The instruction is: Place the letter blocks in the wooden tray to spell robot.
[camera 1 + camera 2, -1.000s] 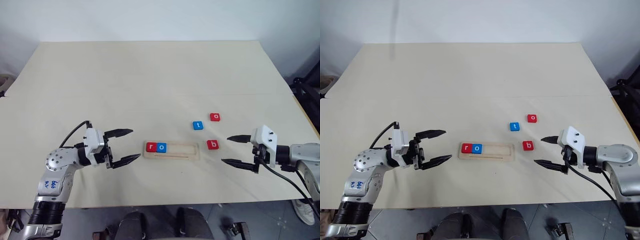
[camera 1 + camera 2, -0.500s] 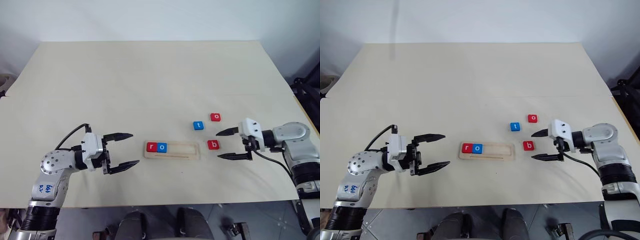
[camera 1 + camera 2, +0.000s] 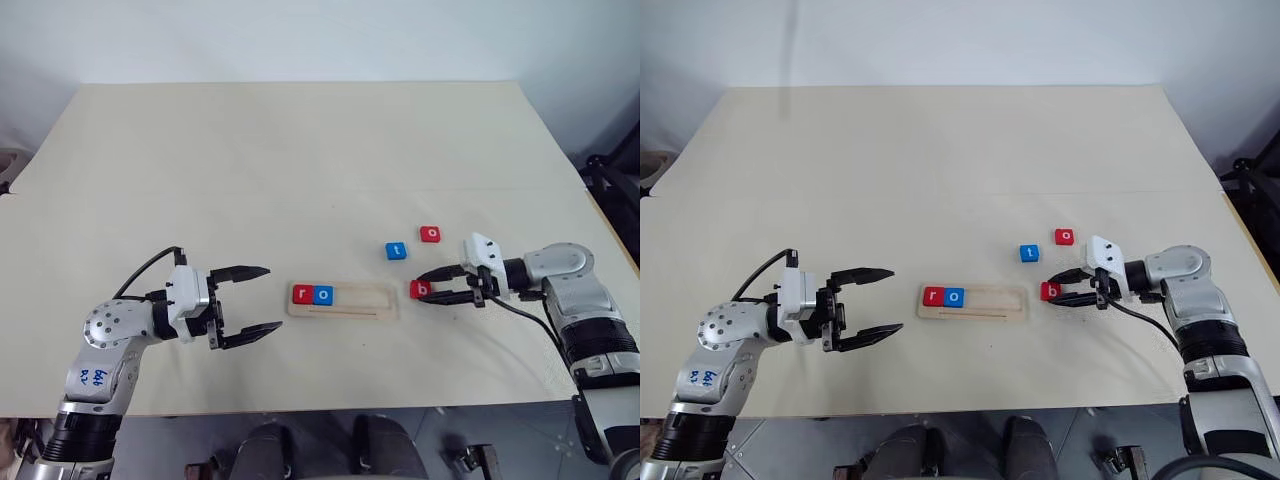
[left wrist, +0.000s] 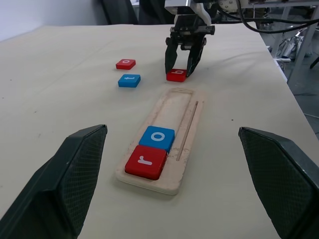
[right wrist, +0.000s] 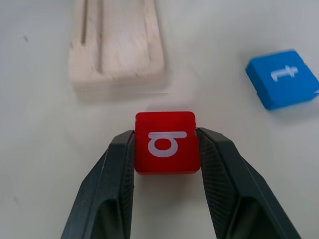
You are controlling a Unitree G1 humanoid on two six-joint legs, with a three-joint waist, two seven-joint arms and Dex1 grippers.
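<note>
Wooden tray point(image 3: 343, 300): head view, table point(image 3: 300, 160) centre; red r block point(image 3: 302, 294) and blue o block point(image 3: 323, 294) at its 9 o'clock end.
Red b block point(image 3: 420, 290): at tray's 3 o'clock, on the table.
Left wrist view: left gripper point(image 3: 250, 302) spread wide, holding nothing.
Right wrist view: right gripper point(image 5: 167, 144) fingers pressed against both b block sides; blue t block point(image 5: 282, 78) nearby.
Red o block point(image 3: 430, 234): at 1 o'clock.

Five letter blocks in all, three red and two blue: a red r point(image 3: 303, 294) and blue o point(image 3: 323, 294) inside the one wooden tray point(image 3: 344, 301), and a red b point(image 3: 420, 290), blue t point(image 3: 397, 251) and red o point(image 3: 430, 234) right of it.
</note>
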